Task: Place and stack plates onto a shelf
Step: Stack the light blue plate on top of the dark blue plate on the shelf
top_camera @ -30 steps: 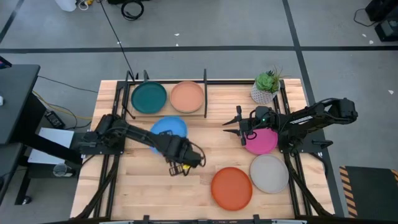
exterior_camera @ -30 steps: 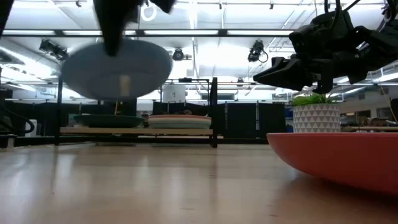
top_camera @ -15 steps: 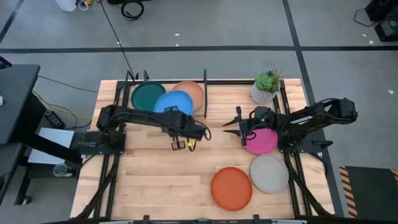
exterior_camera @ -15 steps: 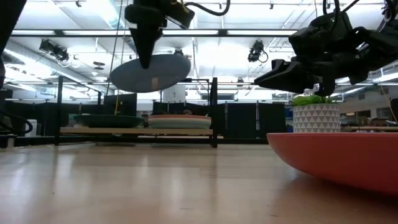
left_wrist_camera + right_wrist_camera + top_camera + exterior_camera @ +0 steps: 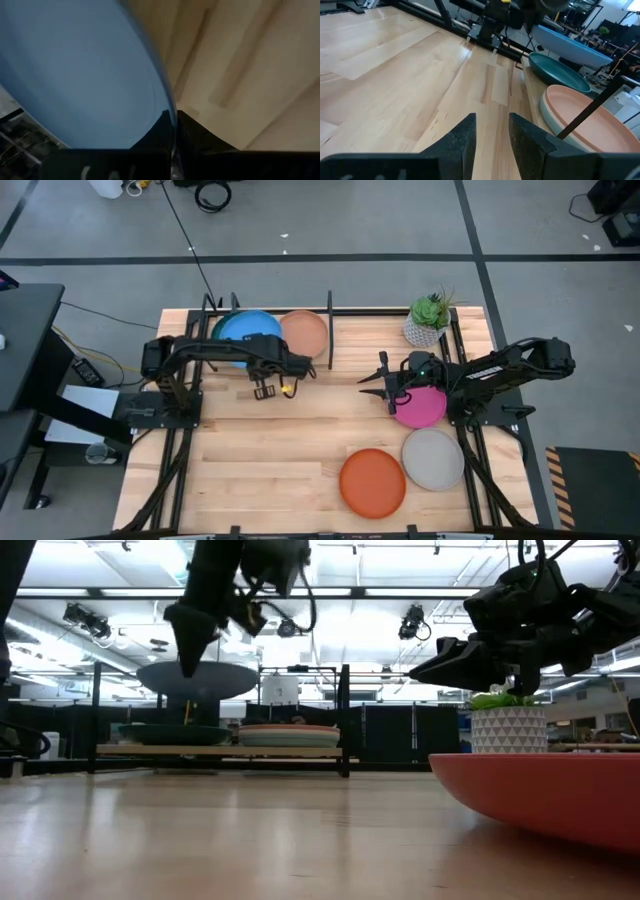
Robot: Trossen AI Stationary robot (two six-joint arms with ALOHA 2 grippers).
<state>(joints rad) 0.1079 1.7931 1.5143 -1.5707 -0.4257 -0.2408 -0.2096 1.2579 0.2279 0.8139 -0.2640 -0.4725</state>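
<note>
My left gripper (image 5: pixel 258 356) is shut on a bright blue plate (image 5: pixel 245 327) and holds it over the left bay of the black shelf (image 5: pixel 329 330). A dark teal plate (image 5: pixel 175 733) lies in that bay, right under the blue one. A peach plate (image 5: pixel 303 335) lies in the right bay on a paler plate (image 5: pixel 549 120). My right gripper (image 5: pixel 375 380) hovers open over the table just left of the magenta plate (image 5: pixel 422 407), with nothing between its fingers (image 5: pixel 468 135). My left gripper pinches the blue plate's rim (image 5: pixel 166 107) between its two fingers, on the plate's near side. The fingers (image 5: pixel 186 660) slant steeply down from above. The plate (image 5: pixel 197 678) hangs about level, lifted clear above the teal plate.
An orange plate (image 5: pixel 372 482) and a grey plate (image 5: pixel 433 458) lie near the table's front right. A potted green plant (image 5: pixel 428 320) stands at the far right. The shelf's upright posts (image 5: pixel 345 720) rise beside the bays. Bare wood lies in the table's middle.
My left gripper has carried the blue plate from the table's middle toward the far left, to above the shelf's left bay. The plate, tilted before, now hangs about level and about as high as before, over the teal plate. The grip has stayed shut.
</note>
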